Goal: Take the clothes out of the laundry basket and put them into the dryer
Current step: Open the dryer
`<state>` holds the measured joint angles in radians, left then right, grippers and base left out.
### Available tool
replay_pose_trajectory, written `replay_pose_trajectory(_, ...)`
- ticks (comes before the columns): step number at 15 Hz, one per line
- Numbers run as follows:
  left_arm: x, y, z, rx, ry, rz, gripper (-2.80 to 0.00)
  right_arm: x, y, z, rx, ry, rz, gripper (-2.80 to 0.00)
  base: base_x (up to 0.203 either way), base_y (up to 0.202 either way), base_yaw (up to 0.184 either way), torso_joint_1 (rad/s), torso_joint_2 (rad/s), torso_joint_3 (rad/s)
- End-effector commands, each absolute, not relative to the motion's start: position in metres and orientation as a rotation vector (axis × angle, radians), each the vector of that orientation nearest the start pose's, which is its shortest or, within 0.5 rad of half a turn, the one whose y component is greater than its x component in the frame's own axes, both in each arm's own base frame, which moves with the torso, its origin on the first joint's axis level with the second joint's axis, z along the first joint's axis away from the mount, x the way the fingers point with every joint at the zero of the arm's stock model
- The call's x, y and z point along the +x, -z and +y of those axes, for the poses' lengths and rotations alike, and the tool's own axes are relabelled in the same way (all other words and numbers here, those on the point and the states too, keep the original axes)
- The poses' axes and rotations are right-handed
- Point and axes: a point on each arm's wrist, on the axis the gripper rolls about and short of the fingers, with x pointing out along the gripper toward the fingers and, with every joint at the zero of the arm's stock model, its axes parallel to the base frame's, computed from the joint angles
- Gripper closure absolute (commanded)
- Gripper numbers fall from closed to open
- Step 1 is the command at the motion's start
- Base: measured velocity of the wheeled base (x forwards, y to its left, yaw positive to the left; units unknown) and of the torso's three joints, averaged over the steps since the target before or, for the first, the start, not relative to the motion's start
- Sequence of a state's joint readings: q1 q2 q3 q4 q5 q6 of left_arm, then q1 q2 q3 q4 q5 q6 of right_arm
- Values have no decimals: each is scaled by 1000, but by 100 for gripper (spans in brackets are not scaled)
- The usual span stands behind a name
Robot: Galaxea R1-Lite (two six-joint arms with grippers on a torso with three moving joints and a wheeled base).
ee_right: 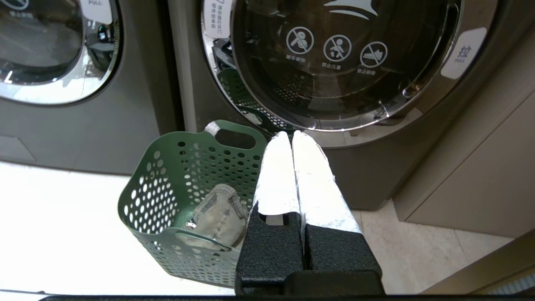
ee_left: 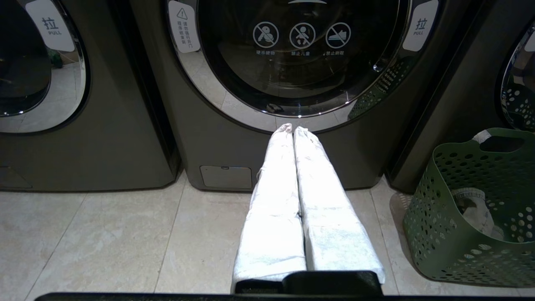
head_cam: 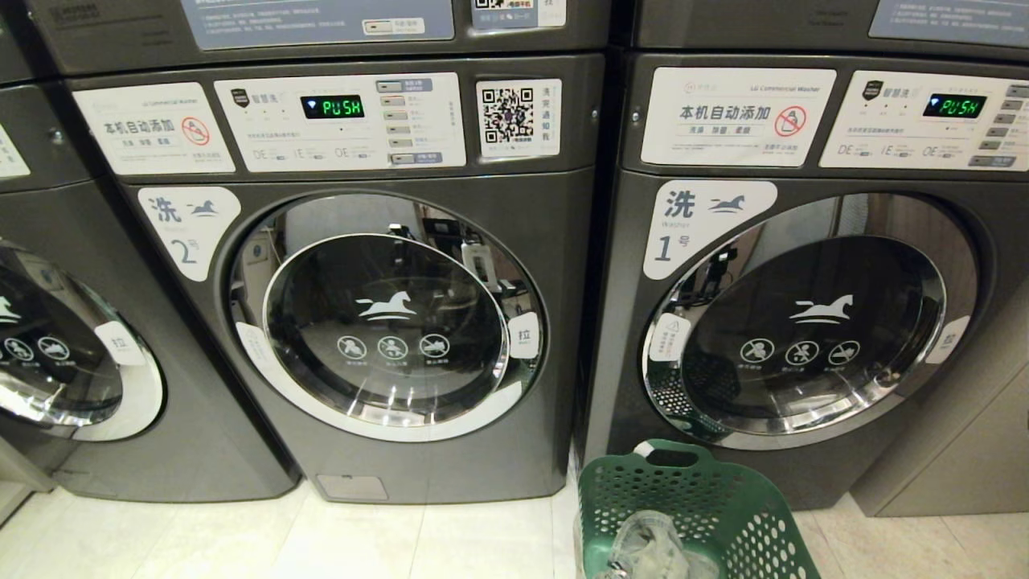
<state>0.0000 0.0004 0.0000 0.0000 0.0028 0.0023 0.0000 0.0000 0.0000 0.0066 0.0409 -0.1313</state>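
Holding crumpled clothes (head_cam: 647, 551), the laundry basket (head_cam: 707, 490) sits on the floor; both jaws together.

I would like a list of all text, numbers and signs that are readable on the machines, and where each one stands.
"PUSH": green display of the left machine, and display of the right one.
"洗 2号": sticker beside the left door.
"洗 1号": sticker beside the right door.
"本机自动添加": panel label.
"拉 PULL": door tab.
Three round prohibition signs on each door glass.
QR code. Smaller print is too small to read.
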Motion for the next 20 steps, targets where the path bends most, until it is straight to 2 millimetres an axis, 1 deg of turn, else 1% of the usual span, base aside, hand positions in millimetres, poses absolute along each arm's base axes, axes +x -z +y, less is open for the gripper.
replay_pose_trajectory(1,-23,-75,0,3,-3,0,0,-23,-75,1,-156,-50,4,0,0,0,0,0,0,0)
replay_pose_trajectory(11,-23,-75,0,2,-3,0,0,-23,-75,1,-144,-39,6,0,0,0,0,0,0,-3)
replay_pose_trajectory(15,-23,-76,0,5,-3,-2,0,-24,-77,1,-149,-40,18,0,0,0,0,2,3,-148)
replay_pose_trajectory(16,-23,-76,0,5,-2,-2,0,-27,-85,1,-152,-44,19,0,0,0,0,-1,4,-196)
replay_pose_trajectory(18,-23,-76,0,5,-2,-2,0,-29,-105,1,-152,-55,95,0,0,0,0,5,0,-193)
replay_pose_trajectory(20,-23,-76,0,3,-2,-2,0,-18,-123,1,-154,-56,206,0,0,0,0,1,1,-191)
